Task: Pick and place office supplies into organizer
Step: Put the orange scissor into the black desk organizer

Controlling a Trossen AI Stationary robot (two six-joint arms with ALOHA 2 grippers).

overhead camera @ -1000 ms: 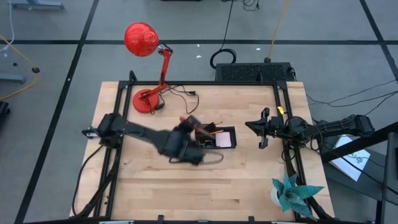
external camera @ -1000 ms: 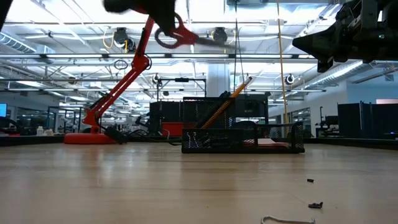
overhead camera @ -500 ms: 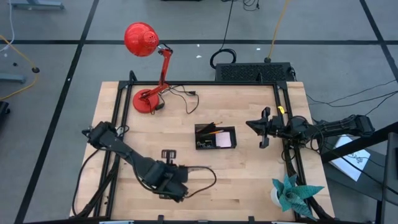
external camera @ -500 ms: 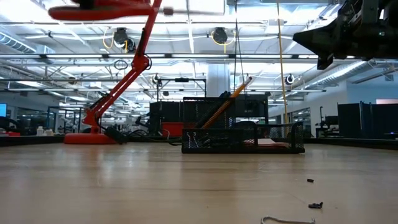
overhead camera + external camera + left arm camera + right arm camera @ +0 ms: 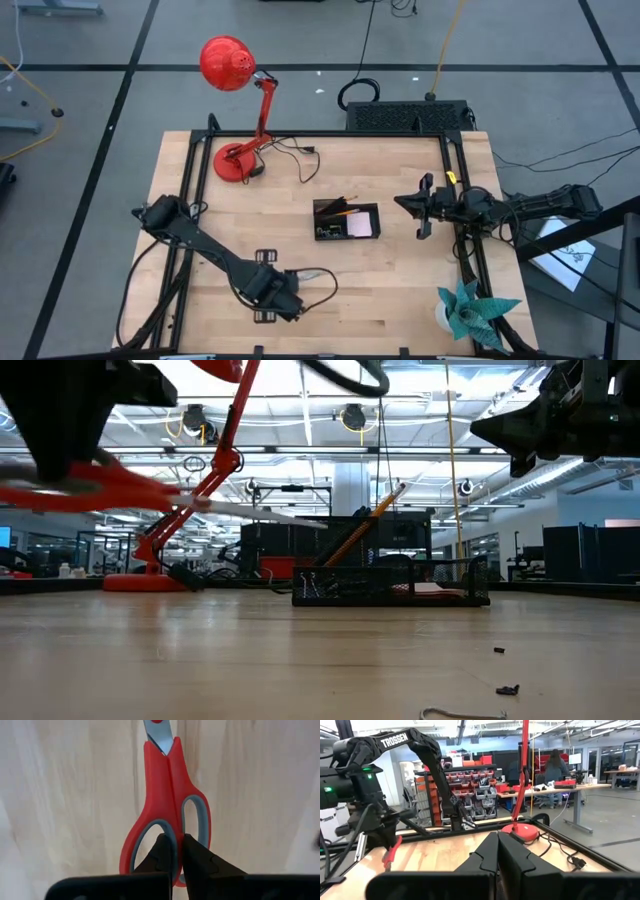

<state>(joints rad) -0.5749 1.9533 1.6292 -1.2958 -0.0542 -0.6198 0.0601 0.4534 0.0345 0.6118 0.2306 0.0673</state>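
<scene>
My left gripper [image 5: 268, 292] hangs over the near left part of the table, pointing down, shut on the red-handled scissors [image 5: 167, 785]. In the low view the scissors [image 5: 130, 488] lie about level above the wood. The black organizer [image 5: 346, 221] stands mid-table; an orange pencil [image 5: 365, 525] leans out of it and a pink pad lies in its right compartment. My right gripper [image 5: 420, 205] waits shut in the air at the table's right edge. My left gripper pinches the red bar between the scissors' two finger loops [image 5: 176, 827], with one fingertip [image 5: 162, 850] over each loop. The fingers come from above, pointing down. The scissors are lifted clear of the table, roughly level, with the blades [image 5: 312, 273] pointing toward the table's right.
A red desk lamp [image 5: 235, 110] stands at the far left and a teal paper plant [image 5: 470, 310] at the near right corner. A black box with cables [image 5: 405, 115] sits beyond the far edge. Tiny black clips [image 5: 508, 689] lie on the wood near the front.
My left gripper has swung from beside the organizer toward the table's near edge and left, sinking and rolling about its own axis. The scissors went with it, dropping from high up to lower over the table and turning about level. The gripper stays shut on them.
</scene>
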